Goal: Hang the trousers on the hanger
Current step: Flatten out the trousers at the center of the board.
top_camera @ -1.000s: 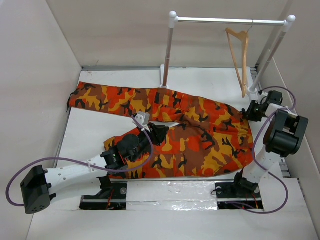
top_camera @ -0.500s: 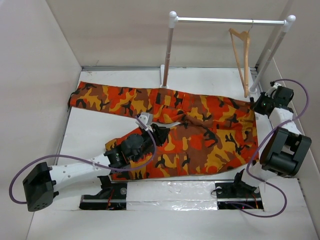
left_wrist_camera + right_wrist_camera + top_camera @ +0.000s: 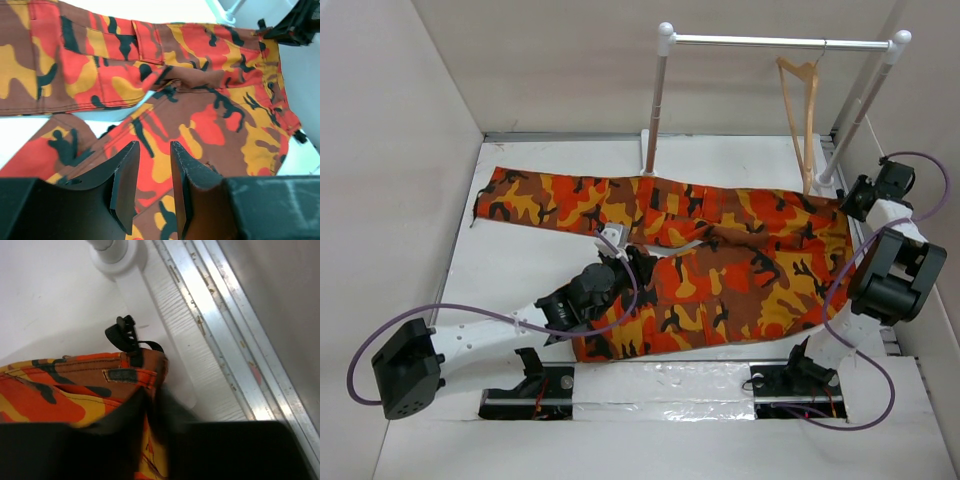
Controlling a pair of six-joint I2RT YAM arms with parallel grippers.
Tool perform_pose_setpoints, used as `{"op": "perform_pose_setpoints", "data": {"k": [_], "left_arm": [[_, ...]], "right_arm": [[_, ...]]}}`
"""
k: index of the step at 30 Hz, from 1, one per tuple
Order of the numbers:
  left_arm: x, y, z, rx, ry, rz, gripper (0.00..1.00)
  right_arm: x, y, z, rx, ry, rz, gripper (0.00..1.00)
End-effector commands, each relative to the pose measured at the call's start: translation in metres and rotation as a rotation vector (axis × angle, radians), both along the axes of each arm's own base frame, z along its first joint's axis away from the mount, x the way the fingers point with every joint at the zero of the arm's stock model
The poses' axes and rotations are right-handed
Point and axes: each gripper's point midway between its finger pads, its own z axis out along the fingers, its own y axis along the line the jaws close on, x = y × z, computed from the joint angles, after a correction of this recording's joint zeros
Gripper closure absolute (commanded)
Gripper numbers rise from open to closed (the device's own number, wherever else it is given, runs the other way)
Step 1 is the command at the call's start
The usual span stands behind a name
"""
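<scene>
The trousers (image 3: 740, 270) lie spread flat on the white table, waist at the right and legs running left. They also fill the left wrist view (image 3: 200, 115). My left gripper (image 3: 636, 262) sits well above the near leg close to the crotch. Its jaws (image 3: 153, 144) stand a narrow gap apart, with cloth showing flat beneath them. My right gripper (image 3: 850, 203) is at the far right corner of the waist, shut on the waistband (image 3: 135, 372); its fingers are blurred in the right wrist view. The tan wooden hanger (image 3: 807, 110) hangs from the rail by its hook, above and behind the right gripper.
The white tube rack (image 3: 770, 41) stands at the back, its left post (image 3: 655, 110) just behind the far leg and its right foot (image 3: 112, 252) beside the waist. An aluminium track (image 3: 225, 330) runs along the right wall. Enclosure walls close in on both sides.
The right gripper has pulled the waist to the right and back, and the whole trousers slid right and straightened. The left arm moved only slightly and its gripper stayed over the near leg. The hanger swayed slightly.
</scene>
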Motion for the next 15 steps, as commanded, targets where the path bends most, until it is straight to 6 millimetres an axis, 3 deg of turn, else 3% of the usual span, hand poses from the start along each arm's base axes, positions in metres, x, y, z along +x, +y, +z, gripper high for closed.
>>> {"op": "perform_pose_setpoints", "data": {"k": [1,3,6,7,9,10,11,12,13,14,15], "left_arm": [[0.016,0.004,0.019,-0.036,-0.023,0.057,0.71],[0.02,0.006,0.018,-0.04,-0.013,0.064,0.71],[0.03,0.016,0.017,-0.057,0.002,0.071,0.71],[0.031,0.021,0.021,-0.071,-0.002,0.079,0.71],[0.035,0.033,0.031,-0.094,-0.016,0.113,0.71],[0.031,0.039,0.044,-0.121,-0.031,0.116,0.72],[0.03,0.043,0.057,-0.148,-0.049,0.128,0.72],[0.028,0.047,0.066,-0.166,-0.06,0.132,0.73],[0.021,0.056,0.083,-0.204,-0.08,0.136,0.74],[0.019,0.062,0.099,-0.237,-0.097,0.149,0.74],[0.015,0.068,0.109,-0.262,-0.106,0.155,0.75]], "right_arm": [[0.018,-0.026,0.034,-0.074,-0.102,-0.073,0.65],[0.02,-0.003,0.038,-0.065,-0.124,-0.03,0.3],[0.019,0.03,0.061,-0.107,-0.189,0.024,0.21],[0.009,0.06,0.074,-0.139,-0.224,0.062,0.21],[-0.002,0.097,0.092,-0.168,-0.29,0.12,0.23],[-0.017,0.114,0.12,-0.203,-0.365,0.122,0.26],[-0.029,0.158,0.1,-0.179,-0.346,0.222,0.3],[-0.032,0.184,0.109,-0.174,-0.414,0.281,0.54],[-0.039,0.214,0.11,-0.147,-0.452,0.359,0.7],[-0.06,0.27,0.104,-0.109,-0.475,0.509,0.87],[-0.071,0.299,0.102,-0.088,-0.483,0.583,1.0]]}}
